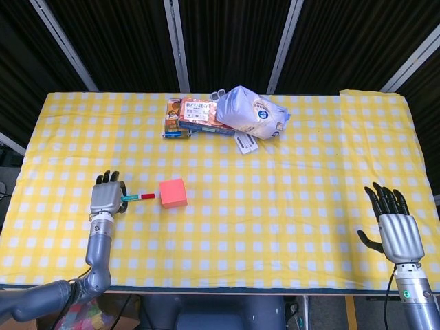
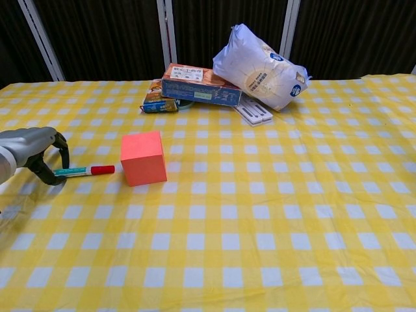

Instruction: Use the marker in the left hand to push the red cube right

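Marker [image 2: 83,171] is lying flat on the table [image 2: 273,214], red cap end pointing at the red cube [image 2: 143,157] and sitting just beside its left face (touching or a hair apart, hard to tell from the chest view). Left hand [image 2: 29,156] is hovering over the marker's tail end, fingers [image 2: 47,174] curling down around it; whether they are actually gripping the barrel is not something I can tell. Head view is showing the same: left hand [image 1: 106,198] at the marker [image 1: 138,197], cube [image 1: 173,193] just to its right. Right hand [image 1: 394,227] is held in the air near the table's front right edge, well apart from everything, fingers spread and holding nothing. Boxes [image 1: 194,115] and a white bag [image 1: 251,113] are stacked at the far side.
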